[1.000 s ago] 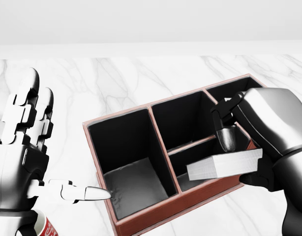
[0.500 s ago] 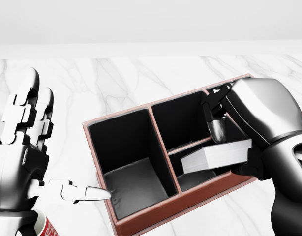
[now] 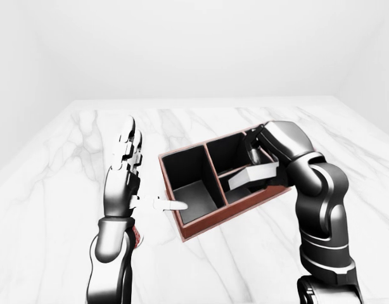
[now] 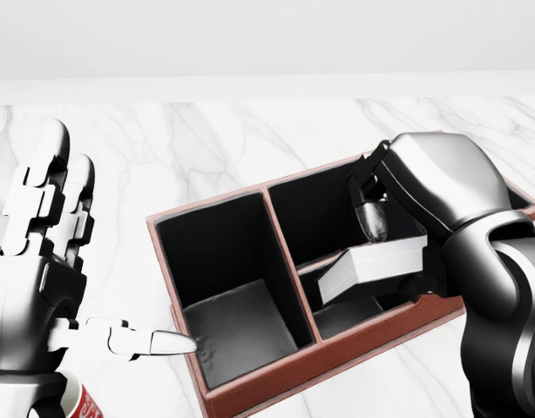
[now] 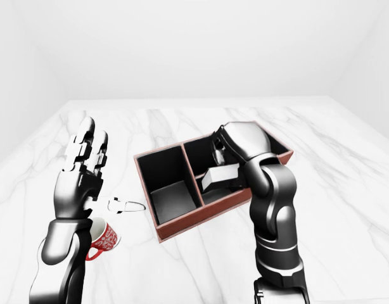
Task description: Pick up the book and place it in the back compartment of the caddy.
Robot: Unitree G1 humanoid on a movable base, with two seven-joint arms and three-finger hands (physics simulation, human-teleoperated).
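Book is white, held roughly flat with a slight tilt, and clamped in my right robot hand: one dark fingertip presses on its top face while the rest of the hand wraps behind and under its right end. It hangs over the caddy, above the low divider that splits the middle section into an upper and a lower compartment in the head view.

Over the last second I have carried the book up and to the left in that view. It was over the caddy's lower right rim; now it sits further in, above the small lower compartment and close to the divider. The caddy itself has not shifted, and the camera has held steady.

I judge the task about two thirds done: the lift is finished, the carry is nearly there, and the release is not yet made. The back compartment looks to be the deep one above the divider, so the book needs to travel a little further up the view and probably tip on edge to fit.

My left robot hand stands spread wide and empty to the left of the caddy, thumb pointing at its wall. A red patterned mug sits on the marble table near that wrist.
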